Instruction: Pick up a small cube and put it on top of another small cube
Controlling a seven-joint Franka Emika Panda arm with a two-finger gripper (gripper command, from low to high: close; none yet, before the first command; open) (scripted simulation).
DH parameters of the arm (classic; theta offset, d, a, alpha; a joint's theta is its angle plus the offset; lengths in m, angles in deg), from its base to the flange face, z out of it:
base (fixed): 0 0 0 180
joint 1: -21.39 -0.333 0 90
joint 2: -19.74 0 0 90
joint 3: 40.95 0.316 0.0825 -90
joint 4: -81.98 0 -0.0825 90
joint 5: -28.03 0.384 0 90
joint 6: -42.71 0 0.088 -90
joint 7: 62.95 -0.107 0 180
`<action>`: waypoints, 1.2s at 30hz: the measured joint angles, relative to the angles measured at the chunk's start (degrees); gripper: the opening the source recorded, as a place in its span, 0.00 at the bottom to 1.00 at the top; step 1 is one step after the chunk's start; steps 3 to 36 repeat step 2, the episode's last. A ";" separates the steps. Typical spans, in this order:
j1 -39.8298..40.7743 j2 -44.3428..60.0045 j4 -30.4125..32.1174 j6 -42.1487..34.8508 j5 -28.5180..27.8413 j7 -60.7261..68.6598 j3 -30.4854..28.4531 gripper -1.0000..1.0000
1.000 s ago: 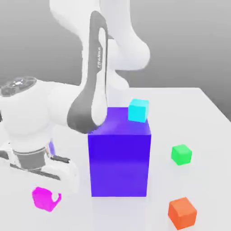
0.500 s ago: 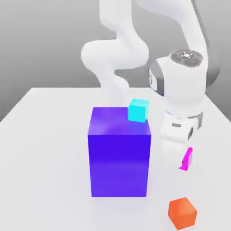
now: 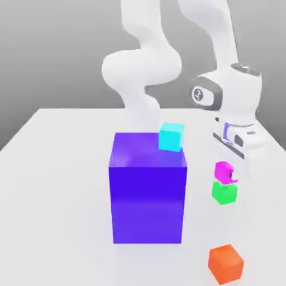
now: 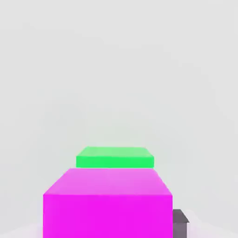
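On the exterior view's right, the white two-finger gripper (image 3: 230,174) grips the small bright magenta cube (image 3: 223,171), held directly above the small bright green cube (image 3: 224,192) on the white table (image 3: 56,184); whether the two touch is unclear. Left of them stands a big blue-violet block (image 3: 148,195) with a small cyan cube (image 3: 171,137) by its top far corner. An orange cube (image 3: 225,263) lies nearer.

In the hand view, the magenta cube (image 4: 108,204) sits clamped, the green cube (image 4: 115,158) beyond it.

No readable text, label or number on any cube.
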 joint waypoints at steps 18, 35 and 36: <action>-0.05 0.00 0.00 0.00 0.00 0.00 0.00 1.00; -0.05 0.00 0.00 0.00 0.00 0.00 0.00 1.00; -0.05 0.00 0.00 0.00 0.00 0.00 0.00 1.00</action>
